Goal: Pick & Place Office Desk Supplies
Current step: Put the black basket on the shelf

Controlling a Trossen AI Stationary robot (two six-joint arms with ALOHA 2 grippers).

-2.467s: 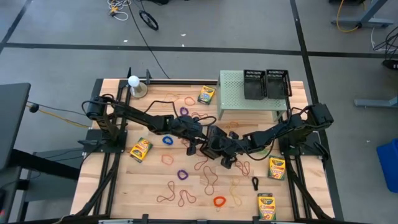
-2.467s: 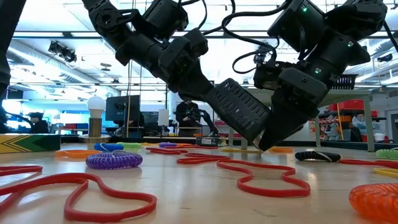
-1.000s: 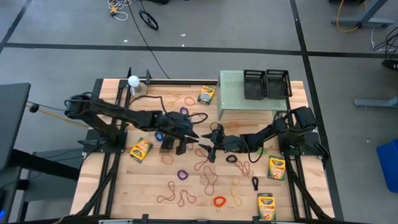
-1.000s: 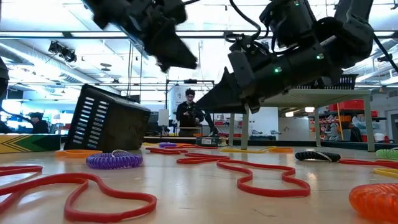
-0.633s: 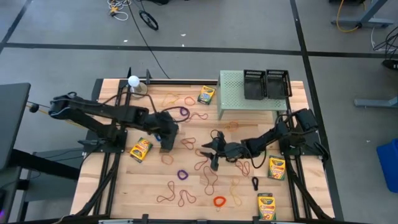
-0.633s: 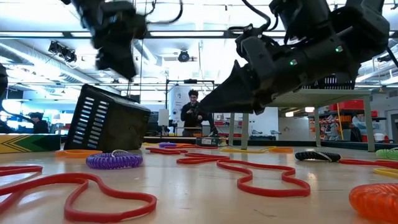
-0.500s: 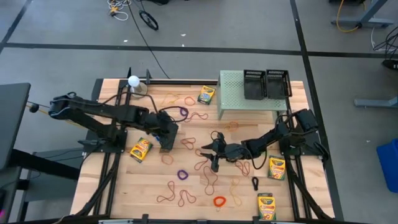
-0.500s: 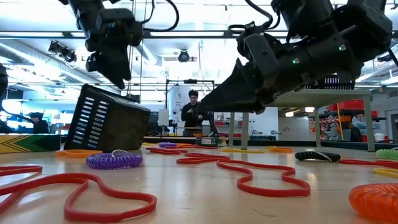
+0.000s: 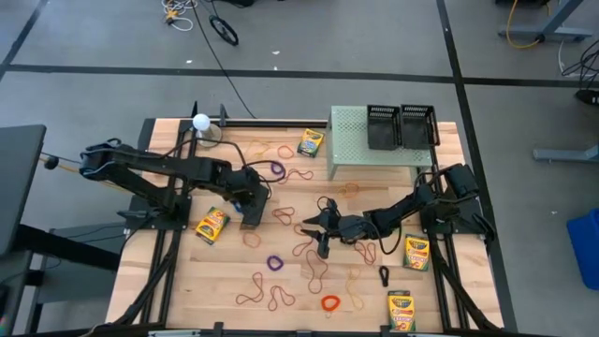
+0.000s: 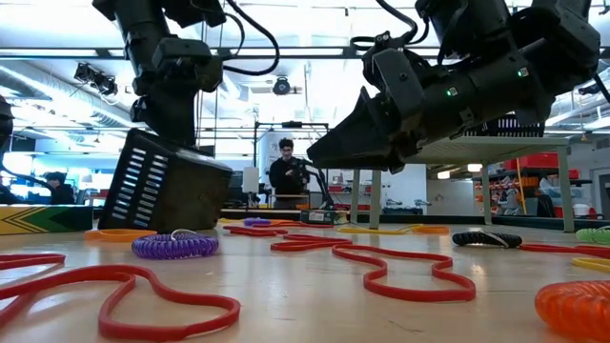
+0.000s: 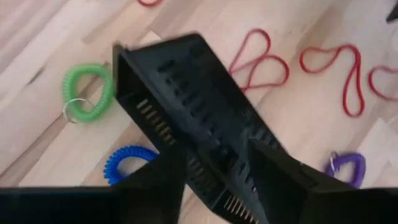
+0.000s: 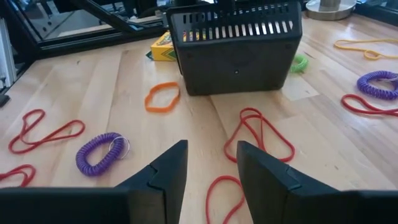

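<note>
The black bin (image 9: 251, 210) sits left of centre on the table – red loops (image 12: 258, 134) and a purple ring (image 12: 99, 153) lie before it, with bare wood (image 12: 124, 87) beside.

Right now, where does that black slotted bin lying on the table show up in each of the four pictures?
High view: black bin left of centre, under the left gripper.
Low view: at left, tilted, resting on the table.
Left wrist view: fills the middle, between that arm's own fingers.
Right wrist view: at the far side, slots along its upper edge.
Shared landmark: the green coil ring beside it, also in the right wrist view.
</note>
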